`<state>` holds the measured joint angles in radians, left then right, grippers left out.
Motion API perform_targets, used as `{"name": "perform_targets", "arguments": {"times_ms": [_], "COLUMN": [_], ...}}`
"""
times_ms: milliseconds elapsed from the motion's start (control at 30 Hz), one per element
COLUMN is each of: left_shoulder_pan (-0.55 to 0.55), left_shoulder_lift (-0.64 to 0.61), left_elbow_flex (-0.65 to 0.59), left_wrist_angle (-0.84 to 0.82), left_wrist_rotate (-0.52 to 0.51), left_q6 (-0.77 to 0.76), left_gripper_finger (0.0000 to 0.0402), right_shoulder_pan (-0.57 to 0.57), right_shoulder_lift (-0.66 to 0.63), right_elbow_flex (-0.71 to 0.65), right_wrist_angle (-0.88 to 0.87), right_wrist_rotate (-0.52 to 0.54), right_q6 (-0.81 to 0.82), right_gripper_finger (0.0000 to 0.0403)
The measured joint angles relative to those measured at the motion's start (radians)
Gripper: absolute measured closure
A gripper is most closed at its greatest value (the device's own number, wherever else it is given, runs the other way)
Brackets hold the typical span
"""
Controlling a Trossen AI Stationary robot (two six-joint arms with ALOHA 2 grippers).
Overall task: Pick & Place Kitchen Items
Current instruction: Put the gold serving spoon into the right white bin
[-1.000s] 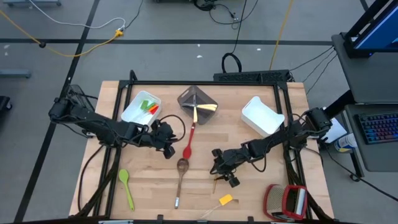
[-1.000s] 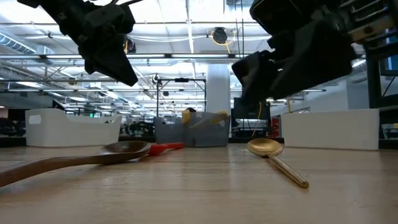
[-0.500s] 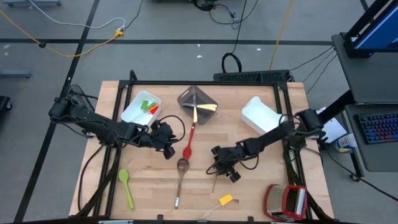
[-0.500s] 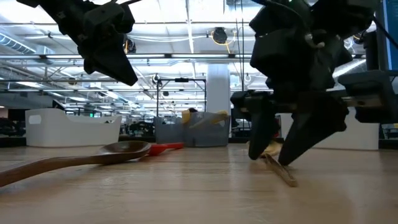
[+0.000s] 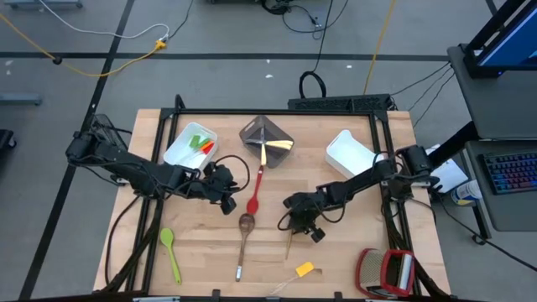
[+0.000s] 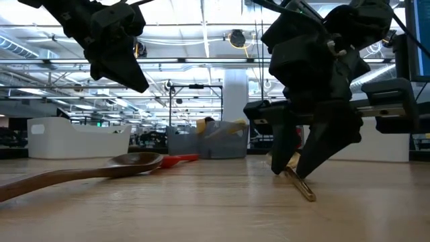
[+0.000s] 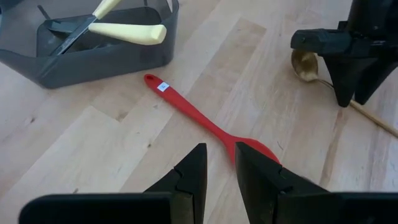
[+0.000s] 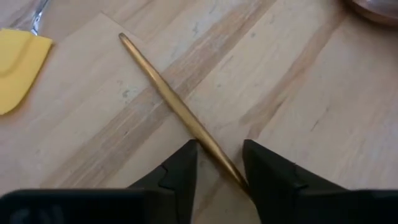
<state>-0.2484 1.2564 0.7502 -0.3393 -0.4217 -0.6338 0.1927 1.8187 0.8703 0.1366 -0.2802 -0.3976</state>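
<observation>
Right end effector (image 6: 293, 171) has dropped onto the gold spoon (image 8: 180, 107) since a second ago, when it hung clear above it. Fingers have narrowed from wide to a slim gap straddling the handle near the bowl; whether they actually pinch it I cannot tell. Spoon tip still touches the tabletop (image 5: 352, 252).

Left end effector (image 7: 217, 180) is unchanged: hovering well above the table, to the left of the red spatula (image 7: 211, 127), fingers parted a little, holding nothing.

Relative to the red spatula:
- wooden spoon (image 5: 244, 239) just beyond its blade end, toward the front edge
- gold spoon to the right, well apart
- grey bin (image 5: 267, 139) at its handle end, pale-handled knives (image 7: 127, 31) inside
- white bin (image 5: 190, 146) to the left, with green and red items in it
- second white bin (image 5: 352, 156) far right
- green spoon (image 5: 170, 252) front left
- yellow piece (image 5: 304, 269) front right
- red-and-silver object (image 5: 388, 273) at the front right corner

Tabletop is pale wood planks in a black frame. Room behind: open industrial hall, ceiling trusses, strip lights; grey floor with cables, and a keyboard (image 5: 512, 173) on a side desk.
</observation>
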Motion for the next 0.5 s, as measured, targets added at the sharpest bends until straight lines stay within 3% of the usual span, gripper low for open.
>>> {"name": "perform_targets", "arguments": {"times_ms": [267, 500], "left_shoulder_pan": [0.009, 0.034], "left_shoulder_lift": [0.000, 0.000], "left_elbow_flex": [0.000, 0.000], "left_wrist_angle": [0.000, -0.001], "left_wrist_rotate": [-0.008, -0.009], "left_q6": [-0.031, -0.030], "left_gripper_finger": [0.0316, 0.0316], "right_shoulder_pan": [-0.035, -0.056], "right_shoulder_lift": [0.000, 0.000], "right_elbow_flex": [0.000, 0.000], "right_wrist_angle": [-0.037, -0.039], "right_wrist_rotate": [0.006, 0.016], "right_q6": [-0.009, 0.020], "right_gripper_finger": [0.0387, 0.0378]}}
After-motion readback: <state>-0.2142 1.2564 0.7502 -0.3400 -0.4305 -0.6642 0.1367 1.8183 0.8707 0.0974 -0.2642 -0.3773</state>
